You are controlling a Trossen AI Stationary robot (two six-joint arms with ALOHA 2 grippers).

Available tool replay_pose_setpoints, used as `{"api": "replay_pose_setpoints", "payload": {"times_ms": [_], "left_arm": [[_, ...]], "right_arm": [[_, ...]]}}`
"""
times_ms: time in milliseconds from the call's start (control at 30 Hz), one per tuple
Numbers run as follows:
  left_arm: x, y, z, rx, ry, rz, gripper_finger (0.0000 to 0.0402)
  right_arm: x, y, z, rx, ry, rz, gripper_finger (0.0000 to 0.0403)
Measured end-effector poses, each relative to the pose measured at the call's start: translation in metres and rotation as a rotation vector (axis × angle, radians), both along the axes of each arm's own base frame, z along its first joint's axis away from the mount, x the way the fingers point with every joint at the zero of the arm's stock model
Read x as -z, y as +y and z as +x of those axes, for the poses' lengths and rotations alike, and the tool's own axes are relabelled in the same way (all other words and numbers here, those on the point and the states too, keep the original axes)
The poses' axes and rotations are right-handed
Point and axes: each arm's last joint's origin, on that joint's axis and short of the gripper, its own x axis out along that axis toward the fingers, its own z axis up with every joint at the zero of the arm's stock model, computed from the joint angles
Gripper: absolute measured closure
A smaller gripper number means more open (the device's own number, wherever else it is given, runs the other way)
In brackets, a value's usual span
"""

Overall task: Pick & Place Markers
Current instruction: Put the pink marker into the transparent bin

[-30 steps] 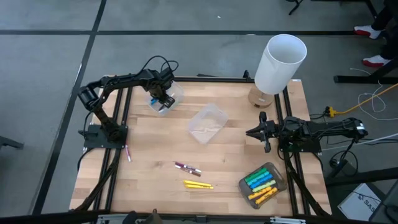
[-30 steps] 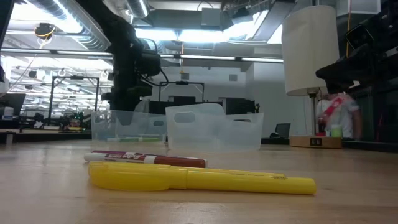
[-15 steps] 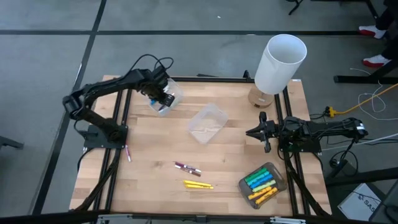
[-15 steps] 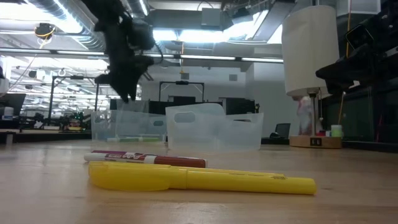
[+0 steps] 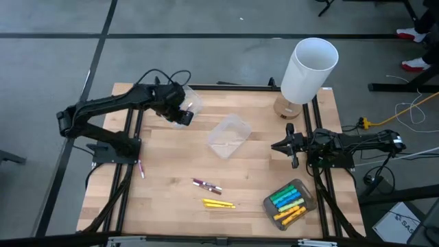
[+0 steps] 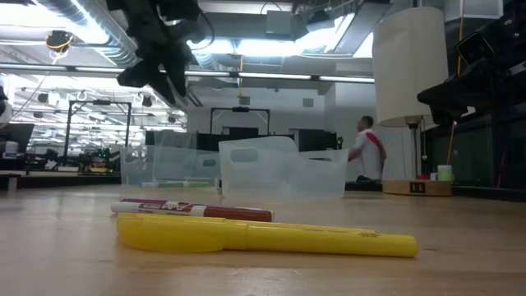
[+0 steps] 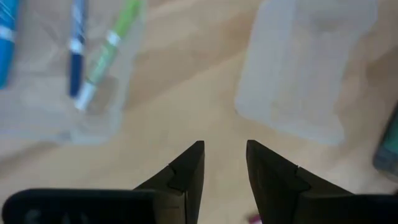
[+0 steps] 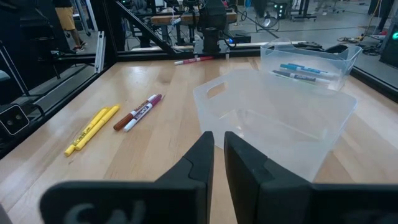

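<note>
The left gripper (image 5: pixel 180 115) hovers empty, fingers parted, above the far-left tub (image 5: pixel 193 101). Loose markers (image 5: pixel 212 195) lie mid-table near the front; approach them low and square. The right gripper (image 5: pixel 282 146) waits, nearly closed.

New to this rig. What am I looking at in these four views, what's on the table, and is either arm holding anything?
Two dark robot arms work at a wooden table. One camera looks straight down, one sits at table-top level, and one rides on each wrist.

The left gripper hangs above a clear tub at the far left, fingers apart, holding nothing; its wrist view shows markers in that tub. The right gripper waits at the right edge, empty, fingers nearly together.

On the table: an empty tub mid-table, a tub of green, blue and yellow markers, loose yellow markers and maroon markers, and a white lamp.
</note>
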Motion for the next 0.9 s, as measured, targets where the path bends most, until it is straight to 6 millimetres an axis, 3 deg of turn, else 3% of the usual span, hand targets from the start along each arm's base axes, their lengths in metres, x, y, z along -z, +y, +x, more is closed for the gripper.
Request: {"api": "replay_pose_setpoints", "payload": {"times_ms": [367,900], "left_arm": [[0.005,-0.052,0.004,-0.005,0.109,-0.273,0.0288],[0.008,-0.132,-0.002,-0.174,0.285,-0.359,0.0288]], "right_arm": [[0.0,0.0,0.0,0.0,0.0,0.0,0.0363],[0.0,0.0,0.0,0.0,0.0,0.0,0.0363]]}}
